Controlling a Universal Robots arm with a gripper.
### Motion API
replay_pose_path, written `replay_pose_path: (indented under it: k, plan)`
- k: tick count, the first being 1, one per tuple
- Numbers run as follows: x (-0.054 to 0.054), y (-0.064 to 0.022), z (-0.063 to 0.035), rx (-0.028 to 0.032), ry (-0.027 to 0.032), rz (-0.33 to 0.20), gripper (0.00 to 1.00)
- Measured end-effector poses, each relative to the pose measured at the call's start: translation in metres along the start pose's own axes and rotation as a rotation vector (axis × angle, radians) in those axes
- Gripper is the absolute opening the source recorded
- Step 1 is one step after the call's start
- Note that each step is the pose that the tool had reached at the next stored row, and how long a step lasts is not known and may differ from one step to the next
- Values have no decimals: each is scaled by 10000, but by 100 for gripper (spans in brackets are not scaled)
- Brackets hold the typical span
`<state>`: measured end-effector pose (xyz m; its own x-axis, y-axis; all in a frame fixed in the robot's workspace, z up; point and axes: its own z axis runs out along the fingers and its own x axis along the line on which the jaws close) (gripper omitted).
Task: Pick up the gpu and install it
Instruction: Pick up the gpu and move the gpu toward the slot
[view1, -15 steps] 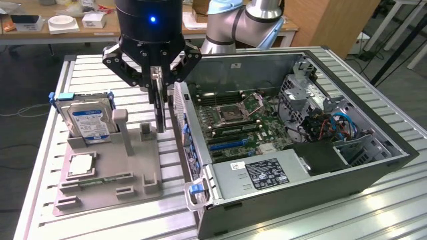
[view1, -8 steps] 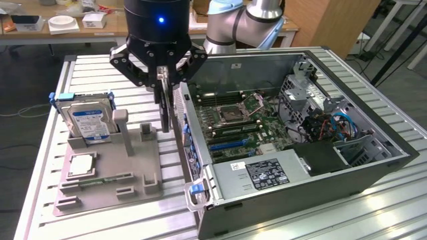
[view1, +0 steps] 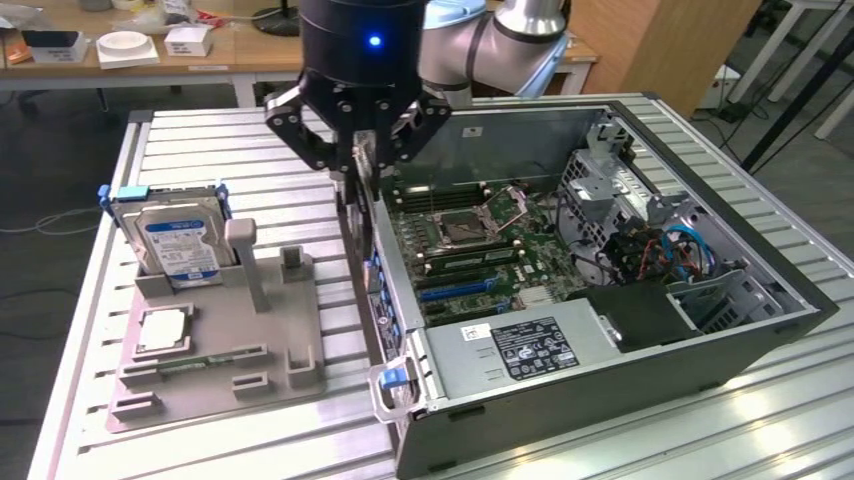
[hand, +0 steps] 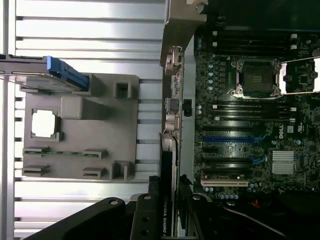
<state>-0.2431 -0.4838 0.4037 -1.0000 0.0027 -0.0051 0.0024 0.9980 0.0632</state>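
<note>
Gripper (view1: 360, 165) came in view clamped partway shut on the gpu (view1: 356, 205), black linkage fingers (view1: 304, 135) pinching the thin dark card from both faces. And look at that card: it hung edge-on, flat and black, straight down from the grip. It sat right over the wall of the computer case (view1: 747, 340) on the exterior view's left, just at the boundary between the table and the open chassis. From the wrist view, the gpu (hand: 167, 160) read as a narrow black strip with white lettering on its edge. It ran alongside the case's grey metal wall, with the gripper (hand: 168, 202) closed around it. Inside lay the green motherboard (view1: 494, 250), busy with long black and blue slots and a square silver socket. Nearer sat a boxy grey power supply (view1: 521, 350) with a black label. Out on the exterior view's left stood a matte grey moulded fixture (view1: 267, 385) on the ribbed aluminium table (view1: 227, 150). It held an upright hard drive (view1: 180, 245) with a blue-white label, a square silver chip (view1: 160, 330) and a slim green memory stick (view1: 200, 360). The arm (view1: 521, 30), smooth silver with a glossy black wrist showing a blue light, reached in from the far side and pointed the tool straight down.
</note>
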Motion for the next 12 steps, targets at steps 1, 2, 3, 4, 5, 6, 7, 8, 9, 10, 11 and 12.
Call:
replay_pose_path:
  k: [1,2,3,4,5,6,7,8,9,10,11,12]
  plan:
    - [-37,0,1,0,1,-8,26]
    - [-73,0,2,0,1,-14,26]
    - [-110,0,3,0,2,-22,26]
    - [-151,0,3,1,3,-32,26]
    - [-190,0,5,0,3,-42,26]
    - [-228,0,6,0,3,-51,26]
    - [-267,0,7,-1,3,-60,26]
    - [-306,1,8,-1,5,-69,26]
    - [-346,1,9,0,6,-79,26]
    - [-388,0,10,0,6,-91,26]
    - [-429,0,11,0,7,-104,26]
    - [-473,0,13,0,7,-114,26]
